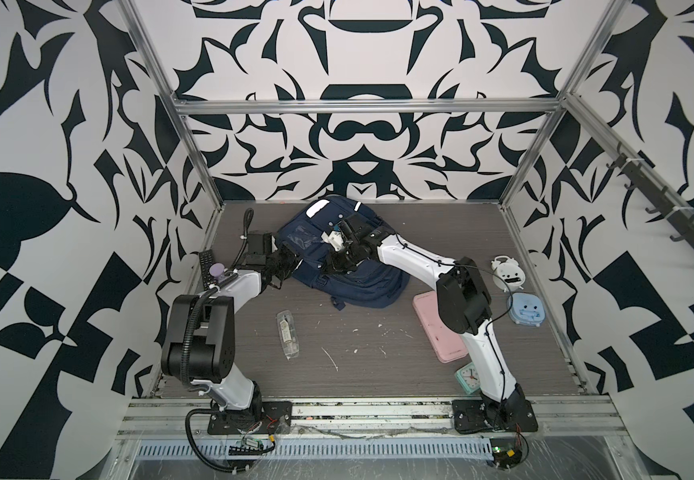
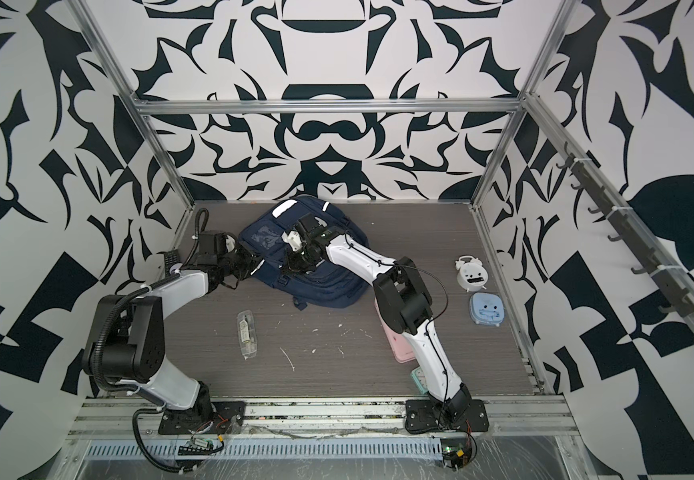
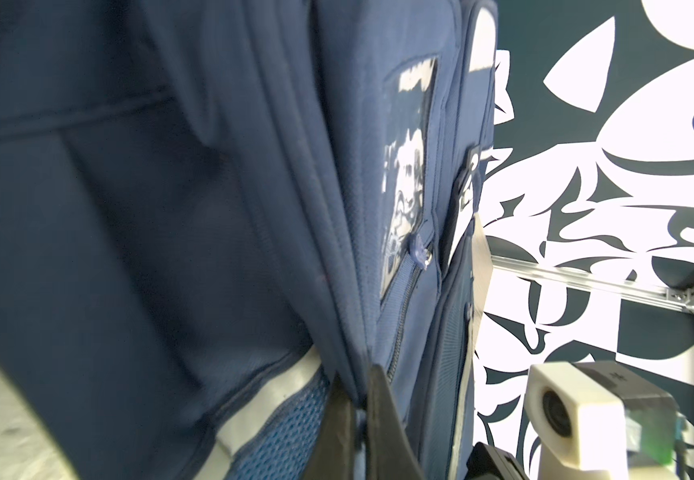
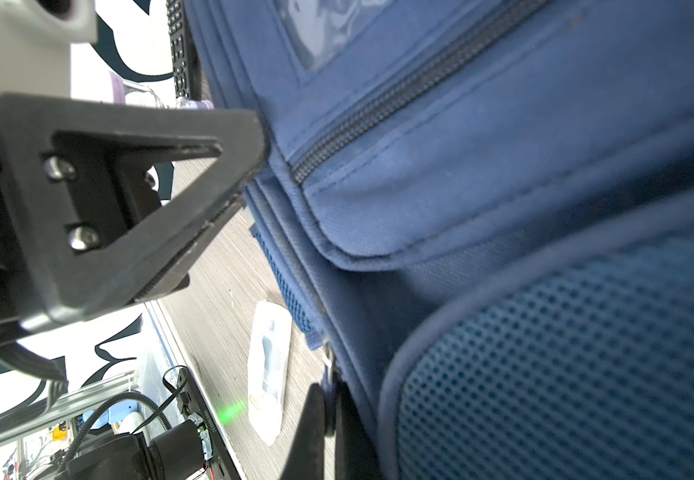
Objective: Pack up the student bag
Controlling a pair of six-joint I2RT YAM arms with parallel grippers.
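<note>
PACKING IN PROGRESS: The student bag (image 1: pixel 370 282) is laid at the worktop's (image 1: pixel 378 361) 11 o'clock, its fabric clamped by both closed hands: the left hand (image 3: pixel 360 401) on a seam (image 3: pixel 351 353), the right hand (image 4: pixel 330 409) on what may be a zip pull (image 4: pixel 328 352). Print on a clear case (image 1: pixel 287 334) at 8 o'clock cannot be read.

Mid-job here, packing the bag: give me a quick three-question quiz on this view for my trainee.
1. True or false: the left hand is shut on the student bag at its edge.
2. The clear case lies: A inside the bag, B on the table, apart from the bag, C on top of the bag.
3. What colour is the flat case near the mint clock?
Key: 1 true; 2 B; 3 pink.
</note>
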